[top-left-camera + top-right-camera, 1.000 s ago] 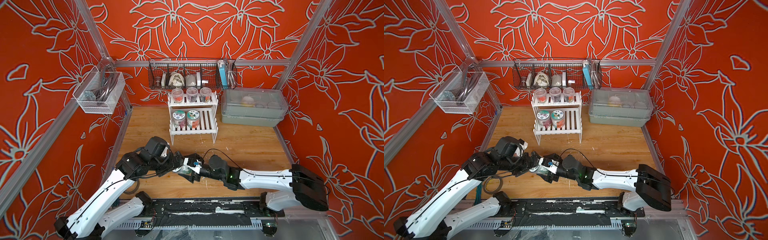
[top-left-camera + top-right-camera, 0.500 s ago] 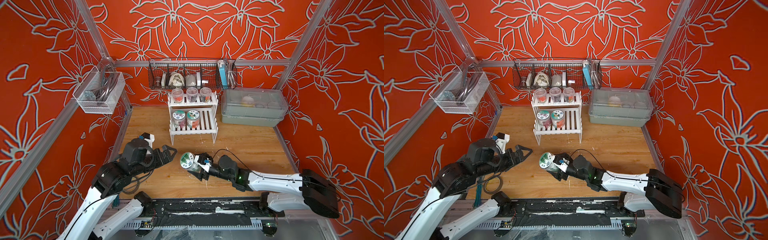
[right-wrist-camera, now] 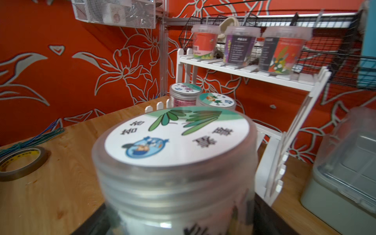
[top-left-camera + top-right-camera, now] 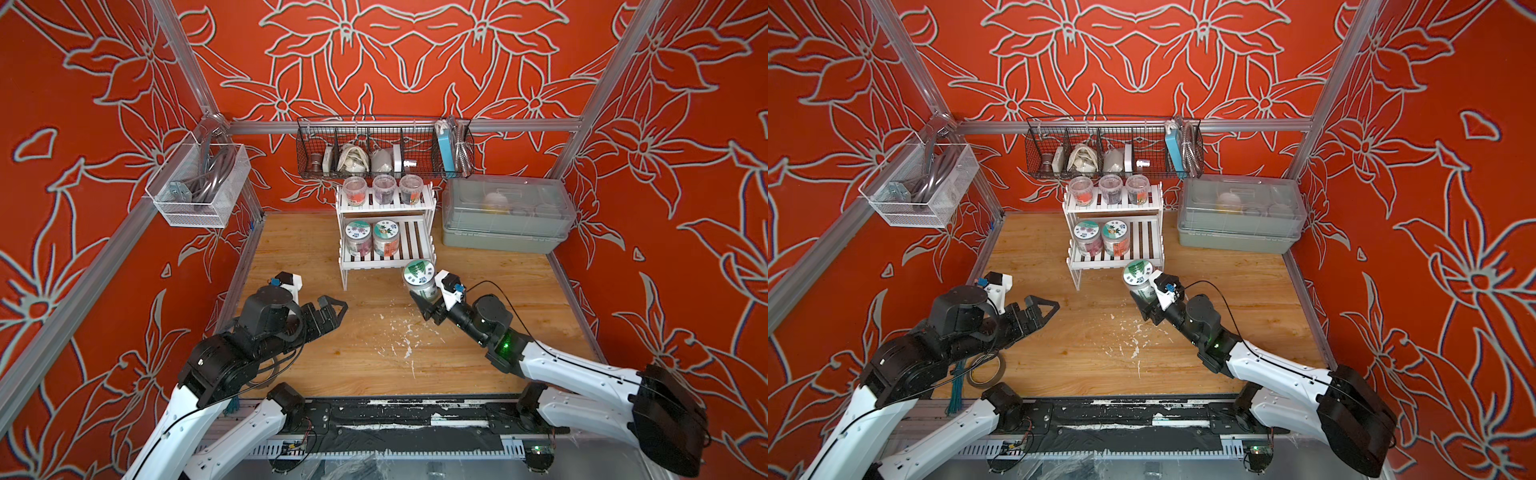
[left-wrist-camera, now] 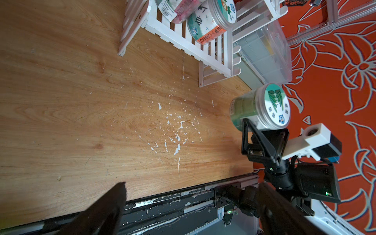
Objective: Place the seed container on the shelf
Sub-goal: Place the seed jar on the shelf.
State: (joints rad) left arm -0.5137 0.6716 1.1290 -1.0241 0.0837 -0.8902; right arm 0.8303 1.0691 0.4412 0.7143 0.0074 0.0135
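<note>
The seed container (image 4: 419,276) (image 4: 1138,274) is a clear jar with a white lid that bears green leaves. My right gripper (image 4: 426,297) (image 4: 1144,300) is shut on its body and holds it tilted above the wooden floor. It hangs just off the front right corner of the shelf (image 4: 386,259) (image 4: 1113,261). In the right wrist view the lid (image 3: 175,138) fills the middle, with the shelf's side panel (image 3: 284,158) close behind. My left gripper (image 4: 334,306) (image 4: 1044,304) stands open and holds nothing, at the front left. The left wrist view shows the held jar (image 5: 260,107) from the side.
Two lidded jars (image 4: 372,237) stand on the left of the shelf's lower tier, and three cups (image 4: 384,189) stand on the upper tier. A black wire basket (image 4: 384,149) hangs above. A grey lidded box (image 4: 505,224) stands to the right, and a tape roll (image 4: 986,370) lies front left.
Both grippers met at the container in the front middle. The left one has let go and drawn back left. The right one has carried the container to the shelf's front right corner.
</note>
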